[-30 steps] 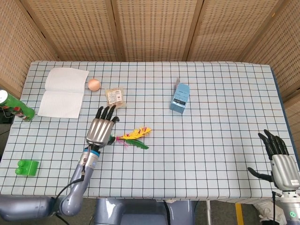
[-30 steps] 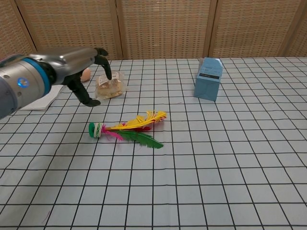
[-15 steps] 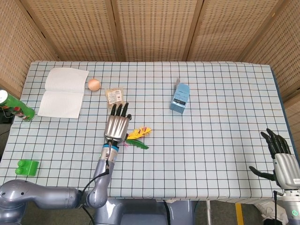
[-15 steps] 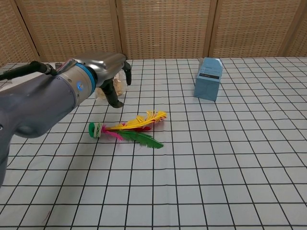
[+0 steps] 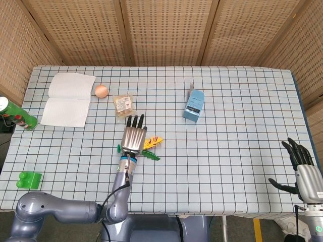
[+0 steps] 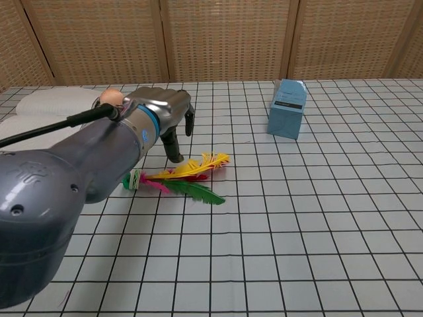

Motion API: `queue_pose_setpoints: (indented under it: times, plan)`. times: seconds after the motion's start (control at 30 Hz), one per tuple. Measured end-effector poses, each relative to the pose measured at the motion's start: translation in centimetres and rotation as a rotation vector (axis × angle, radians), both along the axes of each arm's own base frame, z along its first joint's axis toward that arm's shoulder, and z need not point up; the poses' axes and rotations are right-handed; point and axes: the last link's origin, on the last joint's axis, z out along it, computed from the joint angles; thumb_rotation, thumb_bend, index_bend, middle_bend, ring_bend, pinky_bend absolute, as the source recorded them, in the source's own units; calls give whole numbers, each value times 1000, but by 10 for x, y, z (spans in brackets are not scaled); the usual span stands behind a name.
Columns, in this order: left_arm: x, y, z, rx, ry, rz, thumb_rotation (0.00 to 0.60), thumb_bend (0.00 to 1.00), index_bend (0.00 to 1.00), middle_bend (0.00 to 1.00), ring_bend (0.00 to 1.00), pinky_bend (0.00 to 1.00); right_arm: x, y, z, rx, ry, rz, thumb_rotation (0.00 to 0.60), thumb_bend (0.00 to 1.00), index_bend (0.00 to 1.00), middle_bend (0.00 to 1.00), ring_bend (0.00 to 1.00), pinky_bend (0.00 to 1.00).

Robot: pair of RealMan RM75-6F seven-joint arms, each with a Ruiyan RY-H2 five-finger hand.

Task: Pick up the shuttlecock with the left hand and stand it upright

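The shuttlecock point(image 6: 178, 177) lies flat on the checked cloth, green base to the left, yellow, pink and green feathers pointing right. In the head view the shuttlecock point(image 5: 151, 143) is half hidden under my left hand point(image 5: 134, 137). My left hand point(image 6: 165, 112) hovers just above and behind it, fingers apart and pointing forward, holding nothing. My right hand point(image 5: 303, 169) hangs off the table's right front corner, fingers spread and empty.
A blue carton point(image 5: 194, 106) stands right of centre. A wrapped snack point(image 5: 123, 104), an egg point(image 5: 101, 91) and an open notebook point(image 5: 68, 99) lie at the back left. A green can point(image 5: 15, 115) and a green block point(image 5: 29, 180) sit along the left edge.
My left hand has moved right, from beside the shuttlecock's base to over its middle, and the arm now fills the chest view's left side. The shuttlecock has not moved.
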Motion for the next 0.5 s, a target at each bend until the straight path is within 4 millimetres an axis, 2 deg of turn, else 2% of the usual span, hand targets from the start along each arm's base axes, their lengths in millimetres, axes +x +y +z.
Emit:
queue_pose_setpoints:
  times: [0.5]
  plan:
    - [2, 1, -26, -4, 46, 13, 600, 266, 430, 0, 0, 0, -1, 0, 2, -3, -16, 2, 600, 78, 50, 0, 0, 2]
